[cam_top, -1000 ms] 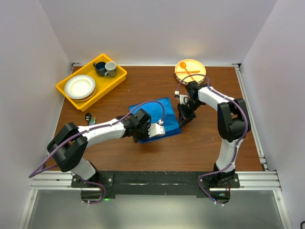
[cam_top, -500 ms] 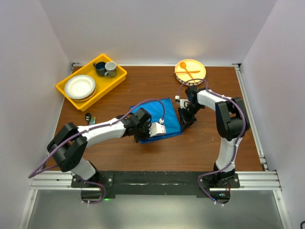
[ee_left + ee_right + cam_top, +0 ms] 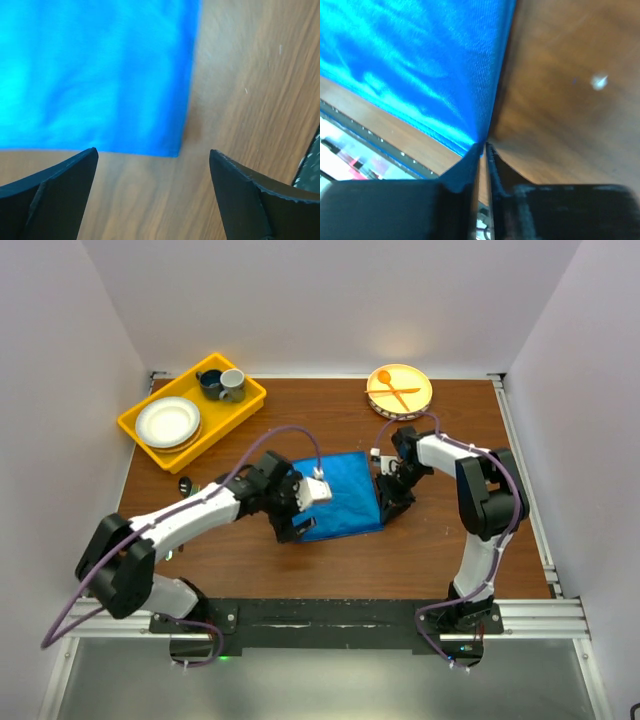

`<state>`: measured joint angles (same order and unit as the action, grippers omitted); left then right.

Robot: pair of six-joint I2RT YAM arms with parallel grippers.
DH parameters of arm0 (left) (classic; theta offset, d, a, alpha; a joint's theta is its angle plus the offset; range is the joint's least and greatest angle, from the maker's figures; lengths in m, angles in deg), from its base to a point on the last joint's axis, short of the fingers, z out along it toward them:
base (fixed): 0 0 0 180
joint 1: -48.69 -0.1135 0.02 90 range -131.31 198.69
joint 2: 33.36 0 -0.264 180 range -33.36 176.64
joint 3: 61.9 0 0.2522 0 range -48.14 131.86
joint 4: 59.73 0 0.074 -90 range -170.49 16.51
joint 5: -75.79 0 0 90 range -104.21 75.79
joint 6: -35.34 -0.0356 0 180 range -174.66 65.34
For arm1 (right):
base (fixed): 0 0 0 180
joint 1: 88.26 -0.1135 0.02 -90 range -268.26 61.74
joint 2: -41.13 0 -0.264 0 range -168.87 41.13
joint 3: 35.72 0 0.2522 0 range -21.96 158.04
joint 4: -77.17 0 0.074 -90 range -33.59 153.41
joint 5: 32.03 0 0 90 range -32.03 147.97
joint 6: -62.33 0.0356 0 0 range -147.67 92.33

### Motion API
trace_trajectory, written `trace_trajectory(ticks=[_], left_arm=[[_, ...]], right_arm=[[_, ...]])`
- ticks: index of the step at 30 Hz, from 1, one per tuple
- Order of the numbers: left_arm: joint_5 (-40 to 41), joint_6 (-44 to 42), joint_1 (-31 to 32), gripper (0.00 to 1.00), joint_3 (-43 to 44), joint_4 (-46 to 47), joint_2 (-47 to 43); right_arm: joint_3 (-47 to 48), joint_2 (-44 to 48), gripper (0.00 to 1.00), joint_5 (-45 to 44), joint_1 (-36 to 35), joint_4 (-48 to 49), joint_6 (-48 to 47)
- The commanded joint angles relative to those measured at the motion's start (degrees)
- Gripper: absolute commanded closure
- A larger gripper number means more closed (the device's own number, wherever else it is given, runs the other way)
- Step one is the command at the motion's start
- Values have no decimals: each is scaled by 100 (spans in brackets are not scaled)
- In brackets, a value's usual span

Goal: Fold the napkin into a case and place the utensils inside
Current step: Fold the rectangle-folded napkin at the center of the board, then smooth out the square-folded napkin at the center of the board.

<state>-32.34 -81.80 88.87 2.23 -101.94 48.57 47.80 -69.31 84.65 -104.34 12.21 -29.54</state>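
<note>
The bright blue napkin lies flat on the table as a folded rectangle. My left gripper hovers at its near left corner. In the left wrist view that gripper is wide open over bare wood, with the napkin corner just ahead. My right gripper is at the napkin's right edge. In the right wrist view its jaws stand a thin slit apart, with wood showing between them and the napkin edge meeting the tips. The utensils are mostly hidden under my left arm; a dark shiny end shows.
A yellow tray at the back left holds white plates and two mugs. A yellow plate at the back carries an orange plastic spoon and fork. White walls close in the table on three sides.
My left gripper opened wide and rose off the napkin. The napkin now lies flatter and squarer. My right gripper's jaws parted slightly at the cloth's right edge.
</note>
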Motion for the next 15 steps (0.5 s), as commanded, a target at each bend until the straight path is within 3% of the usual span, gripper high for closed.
trace_trajectory(ticks=[1,6,8,9,11,12,15], left_arm=[[-938,568,-660,0,605,181,-651],[-1121,1664,-1179,0,939,857,-889],[-1245,2096,-1442,0,1184,1172,-854],[-1263,2516,-1495,0,1281,1270,-758],[-1351,3044,-1670,0,1449,1777,-679],[-1525,3639,-1724,0,1397,2094,-678],[-1929,4476,-1760,0,897,3763,-714]], right_arm=[[-6,627,73,224,-1,-241,38],[791,988,40,-57,121,-566,-340],[1318,1137,31,178,218,-506,-445],[1487,1190,19,267,297,-427,-472],[1925,1287,7,565,298,-25,-455],[2041,1313,2,680,298,178,-376],[2113,1393,2,1083,298,1477,395]])
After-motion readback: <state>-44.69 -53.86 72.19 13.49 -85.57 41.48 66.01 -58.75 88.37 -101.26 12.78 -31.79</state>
